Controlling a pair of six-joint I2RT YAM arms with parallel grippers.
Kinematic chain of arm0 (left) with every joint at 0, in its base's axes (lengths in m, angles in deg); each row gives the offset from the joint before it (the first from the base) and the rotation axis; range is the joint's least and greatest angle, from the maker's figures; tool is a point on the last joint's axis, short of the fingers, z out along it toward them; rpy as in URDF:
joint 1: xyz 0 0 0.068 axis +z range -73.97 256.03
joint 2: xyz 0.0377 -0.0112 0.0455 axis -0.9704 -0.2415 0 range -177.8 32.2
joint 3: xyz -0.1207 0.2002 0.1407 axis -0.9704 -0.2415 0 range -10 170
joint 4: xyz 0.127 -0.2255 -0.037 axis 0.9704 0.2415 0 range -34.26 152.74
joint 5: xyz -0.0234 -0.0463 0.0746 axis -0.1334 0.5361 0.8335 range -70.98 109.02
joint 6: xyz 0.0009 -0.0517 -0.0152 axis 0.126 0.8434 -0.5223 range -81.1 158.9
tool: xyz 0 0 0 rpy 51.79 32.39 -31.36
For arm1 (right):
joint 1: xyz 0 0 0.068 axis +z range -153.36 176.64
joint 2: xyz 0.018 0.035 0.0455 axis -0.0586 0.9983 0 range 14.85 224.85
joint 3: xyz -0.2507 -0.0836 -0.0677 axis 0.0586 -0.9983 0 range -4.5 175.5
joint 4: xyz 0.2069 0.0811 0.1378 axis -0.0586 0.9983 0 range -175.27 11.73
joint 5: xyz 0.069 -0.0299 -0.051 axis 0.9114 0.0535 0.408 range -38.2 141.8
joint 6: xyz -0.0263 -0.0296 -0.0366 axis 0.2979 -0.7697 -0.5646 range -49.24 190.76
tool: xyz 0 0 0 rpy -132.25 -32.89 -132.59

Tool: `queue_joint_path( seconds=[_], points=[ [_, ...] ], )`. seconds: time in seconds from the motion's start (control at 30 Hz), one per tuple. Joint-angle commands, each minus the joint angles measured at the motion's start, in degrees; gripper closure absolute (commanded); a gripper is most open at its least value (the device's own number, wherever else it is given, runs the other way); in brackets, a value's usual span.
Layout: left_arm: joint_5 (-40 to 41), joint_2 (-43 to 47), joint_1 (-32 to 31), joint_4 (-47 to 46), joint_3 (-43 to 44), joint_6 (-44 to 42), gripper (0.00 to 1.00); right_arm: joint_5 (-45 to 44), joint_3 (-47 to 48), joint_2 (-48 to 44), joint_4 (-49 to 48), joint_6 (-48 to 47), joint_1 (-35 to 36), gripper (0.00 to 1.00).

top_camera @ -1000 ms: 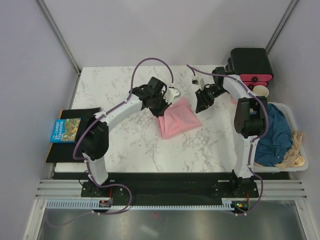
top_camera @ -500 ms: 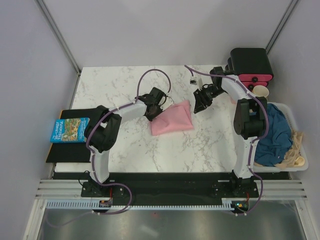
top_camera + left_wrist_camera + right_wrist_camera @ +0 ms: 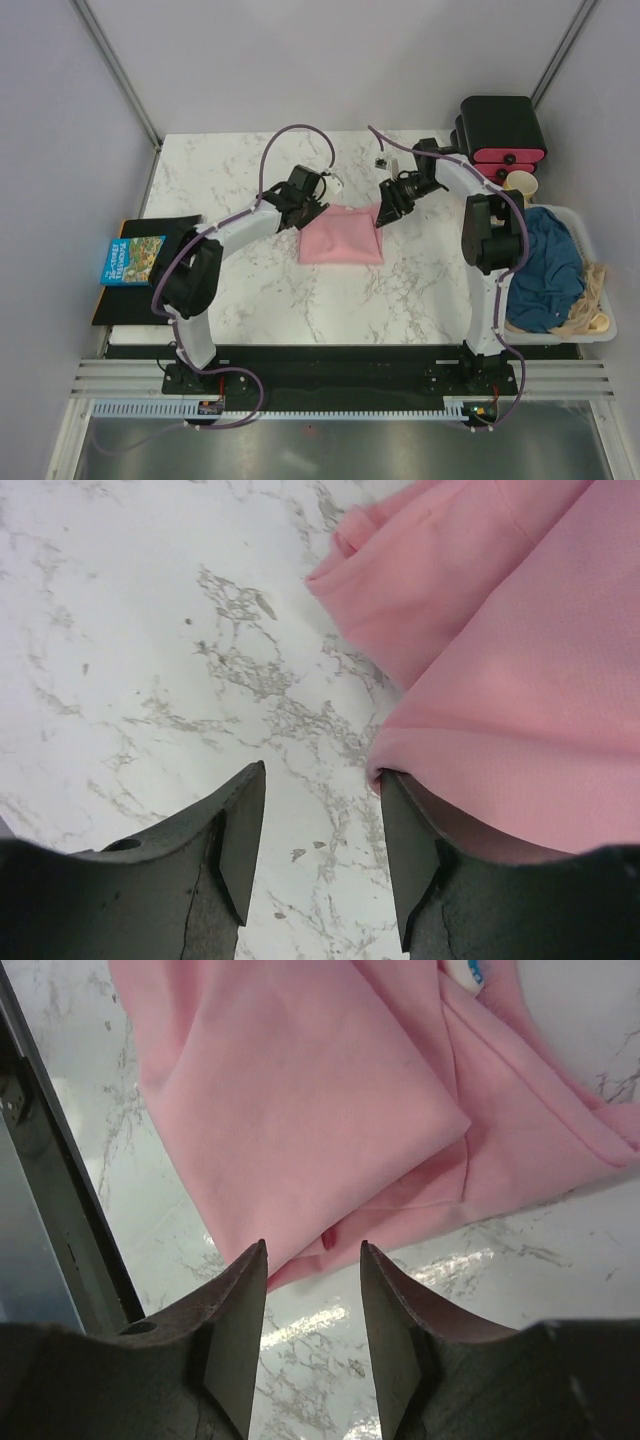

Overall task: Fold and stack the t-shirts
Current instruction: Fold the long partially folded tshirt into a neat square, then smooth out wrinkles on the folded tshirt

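The light pink t-shirt point(image 3: 342, 236) lies folded into a flat rectangle in the middle of the marble table. My left gripper point(image 3: 318, 203) is at its far left corner, open, with bare marble between the fingers in the left wrist view point(image 3: 320, 780); the pink cloth point(image 3: 500, 660) rests against the outside of the right finger. My right gripper point(image 3: 383, 212) is at the shirt's far right corner, open just off the folded edge point(image 3: 313, 1250), with the pink layers point(image 3: 300, 1090) ahead of it. The dark teal-blue t-shirt point(image 3: 545, 265) lies crumpled in the white bin.
A white bin point(image 3: 606, 300) at the right edge also holds a beige bundle point(image 3: 588, 300). A black box with a pink front point(image 3: 500, 130) and a paper cup point(image 3: 522, 182) stand at the back right. A blue book point(image 3: 132, 260) lies on a black mat point(image 3: 150, 225) at the left.
My left gripper has opened and let go of the pink t-shirt, which now lies flat and squared. My right gripper has opened slightly wider and moved closer to the shirt's edge.
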Motion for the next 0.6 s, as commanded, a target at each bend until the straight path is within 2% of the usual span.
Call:
queue_joint_path(
  seconds=[0.0, 0.23, 0.57],
  points=[
    [-2.3, 8.3, 0.5, -4.0, -1.7, -0.9, 0.42, 5.9, 5.3, 4.2, -4.5, 5.1, 0.2, 0.50],
    [-7.1, 12.2, 0.8, -4.0, -7.2, -3.2, 0.42, 6.0, 13.5, 10.6, -6.6, 8.6, 0.3, 0.48],
    [-8.9, 10.5, 1.3, -4.3, -9.7, -4.3, 0.42, 5.2, 14.2, 12.4, -7.3, 8.4, 0.9, 0.48]
  ],
)
